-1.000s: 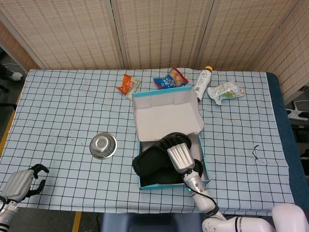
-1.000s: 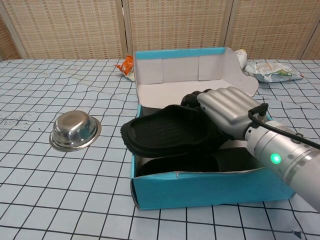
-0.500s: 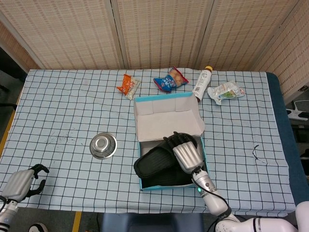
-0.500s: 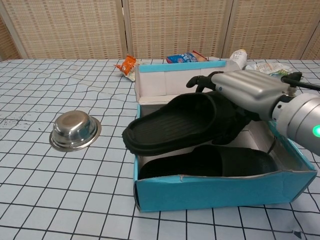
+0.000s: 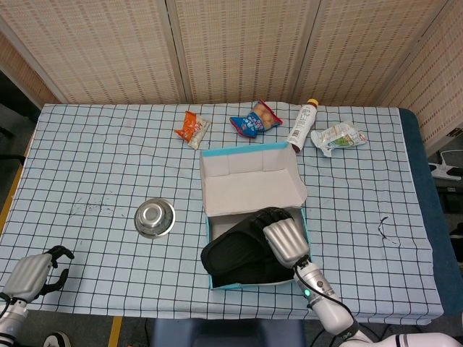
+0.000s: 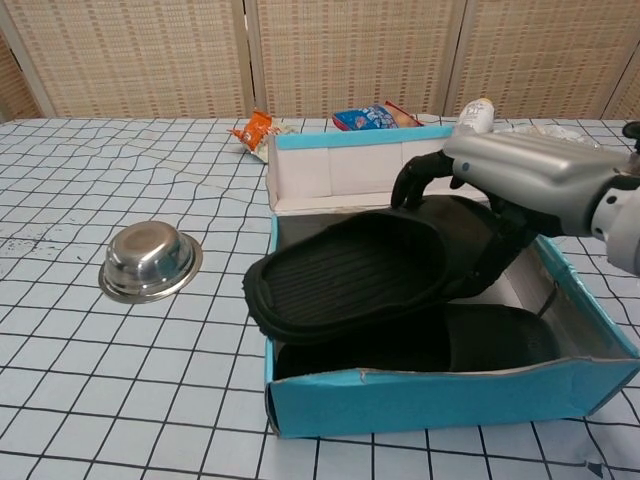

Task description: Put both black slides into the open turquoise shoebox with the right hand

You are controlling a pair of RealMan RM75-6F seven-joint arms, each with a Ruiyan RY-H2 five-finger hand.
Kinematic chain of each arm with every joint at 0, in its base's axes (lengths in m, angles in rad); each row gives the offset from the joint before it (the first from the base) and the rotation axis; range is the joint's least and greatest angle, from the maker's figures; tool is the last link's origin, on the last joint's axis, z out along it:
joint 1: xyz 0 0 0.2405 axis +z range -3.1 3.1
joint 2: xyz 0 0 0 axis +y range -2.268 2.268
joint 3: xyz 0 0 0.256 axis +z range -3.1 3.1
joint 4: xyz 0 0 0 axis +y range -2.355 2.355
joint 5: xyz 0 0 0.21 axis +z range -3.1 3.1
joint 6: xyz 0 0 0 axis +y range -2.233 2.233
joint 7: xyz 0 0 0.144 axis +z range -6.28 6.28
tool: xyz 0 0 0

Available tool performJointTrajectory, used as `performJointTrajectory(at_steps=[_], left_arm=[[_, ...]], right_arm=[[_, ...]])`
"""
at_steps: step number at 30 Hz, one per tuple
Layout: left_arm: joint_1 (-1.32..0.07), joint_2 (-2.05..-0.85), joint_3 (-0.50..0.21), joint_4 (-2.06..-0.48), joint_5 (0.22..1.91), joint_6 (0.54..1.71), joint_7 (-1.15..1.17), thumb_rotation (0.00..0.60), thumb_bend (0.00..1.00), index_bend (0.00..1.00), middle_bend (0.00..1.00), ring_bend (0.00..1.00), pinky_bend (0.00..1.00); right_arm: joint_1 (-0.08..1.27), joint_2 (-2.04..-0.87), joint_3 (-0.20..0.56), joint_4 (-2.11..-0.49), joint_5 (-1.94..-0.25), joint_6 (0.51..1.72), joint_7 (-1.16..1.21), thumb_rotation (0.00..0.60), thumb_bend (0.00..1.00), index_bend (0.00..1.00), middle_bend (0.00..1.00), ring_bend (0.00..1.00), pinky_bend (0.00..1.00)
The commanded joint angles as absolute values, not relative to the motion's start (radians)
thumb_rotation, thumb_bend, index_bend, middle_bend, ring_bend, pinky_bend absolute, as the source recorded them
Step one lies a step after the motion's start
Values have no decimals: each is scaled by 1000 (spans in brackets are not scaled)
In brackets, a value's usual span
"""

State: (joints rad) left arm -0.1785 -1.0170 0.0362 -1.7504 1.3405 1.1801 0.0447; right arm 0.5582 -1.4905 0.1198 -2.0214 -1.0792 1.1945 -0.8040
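The turquoise shoebox (image 6: 430, 400) (image 5: 205, 233) stands open near the table's front, its lid (image 5: 249, 181) folded back. One black slide (image 6: 500, 335) lies flat on the box floor. My right hand (image 6: 520, 180) (image 5: 286, 242) grips the second black slide (image 6: 350, 275) (image 5: 235, 249) at its strap end and holds it tilted over the first. Its heel end sticks out over the box's left wall. My left hand (image 5: 32, 273) rests at the table's front left corner with curled fingers and nothing in it.
A steel bowl (image 6: 150, 262) (image 5: 154, 217) sits left of the box. Behind the box lie an orange snack pack (image 5: 192, 128), a blue snack bag (image 5: 255, 118), a white bottle (image 5: 302, 124) and a crumpled wrapper (image 5: 338, 136).
My right hand has drawn back toward the box's front with the slide, which now is higher over the other slide. The box has shifted slightly. The left hand stayed still.
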Motion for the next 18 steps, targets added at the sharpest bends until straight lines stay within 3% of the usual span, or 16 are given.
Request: performJointTrajectory(at_steps=[1, 7, 18], left_arm=[[-178, -1018, 37, -1749, 1342, 1182, 46, 600, 497, 375, 290, 441, 547], [-179, -1017, 37, -1751, 1340, 1180, 48, 600, 498, 375, 291, 441, 547], [-180, -1017, 36, -1751, 1334, 1176, 47, 600, 498, 375, 291, 441, 548]], right_arm=[[557, -1487, 110, -2032, -1094, 1209, -806, 600, 18, 481, 454, 282, 374], [559, -1493, 90, -2018, -1081, 1228, -836, 600, 33, 589, 541, 388, 453], [583, -1525, 66, -1959, -967, 1240, -938, 600, 58, 647, 582, 439, 511]])
